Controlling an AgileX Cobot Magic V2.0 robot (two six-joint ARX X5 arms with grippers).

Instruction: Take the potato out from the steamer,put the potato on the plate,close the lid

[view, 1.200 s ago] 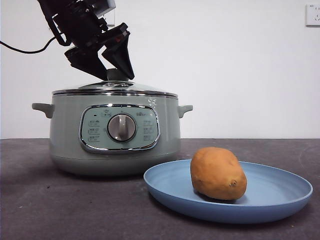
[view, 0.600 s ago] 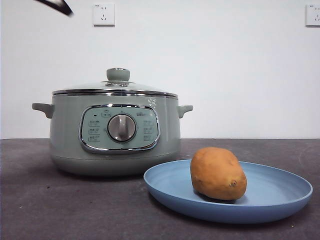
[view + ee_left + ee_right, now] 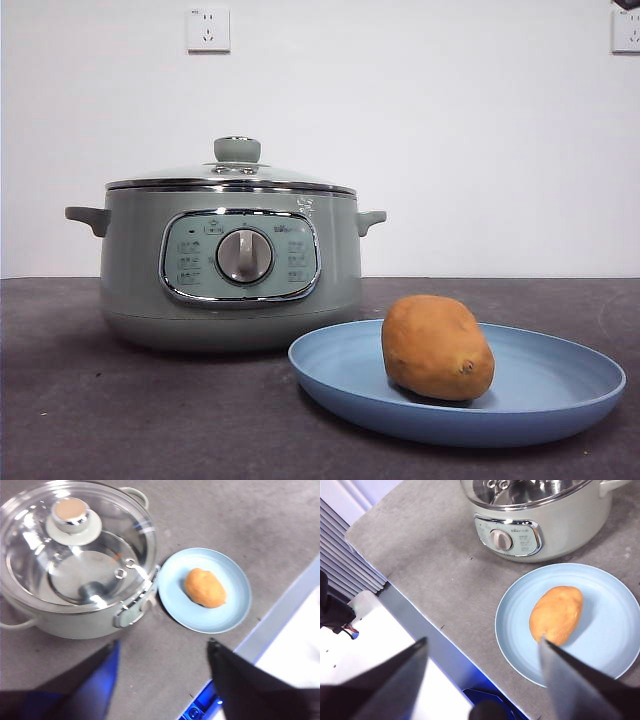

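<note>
The potato (image 3: pixel 437 347) is lying on its side in the plate (image 3: pixel 560 400), a little toward the side nearer the steamer (image 3: pixel 230 265), which is standing just beside the plate on the grey worktop (image 3: pixel 100 420). The lid (image 3: pixel 232 172) is sitting level on the steamer's rim, knob up. The left claw (image 3: pixel 162 652) is hanging high above the worktop with its jaws spread and empty; the right claw (image 3: pixel 482 647) is likewise hanging high, spread and holding nothing. Judging by this, every step is looking done. The remaining risk is a descending arm nudging the plate's rim, rolling the potato off.
</note>
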